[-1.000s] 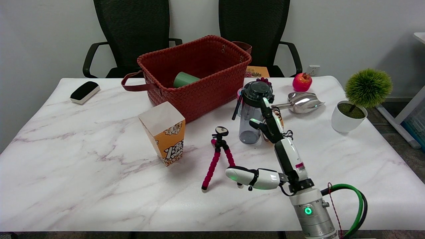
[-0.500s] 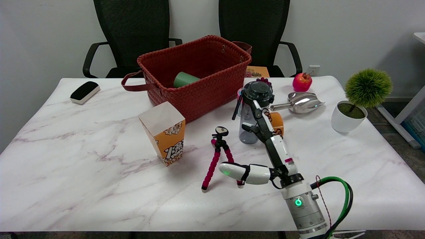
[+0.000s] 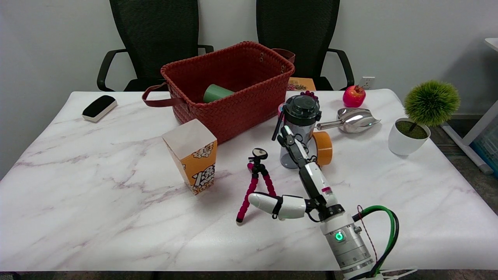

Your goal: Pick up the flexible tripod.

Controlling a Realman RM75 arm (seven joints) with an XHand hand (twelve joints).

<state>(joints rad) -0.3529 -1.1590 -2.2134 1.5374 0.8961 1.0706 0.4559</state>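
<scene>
One small flexible tripod (image 3: 255, 182), with pink beaded legs and a black head, stands upright near the middle of the white marbled table (image 3: 97, 186), between the orange popcorn carton (image 3: 191, 154) and the clear bottle with a dark lid (image 3: 297, 130). The right hand (image 3: 299, 182) has slid leftward over the last second and now sits just beside the tripod's right leg, thumb stretched low across the front of the legs, the other fingers raised toward the bottle. The fingers are spread wide and hold nothing. That shift has uncovered the orange tape roll (image 3: 323, 147). Judging by this, the approach is nearly done and closing on the legs comes next.
</scene>
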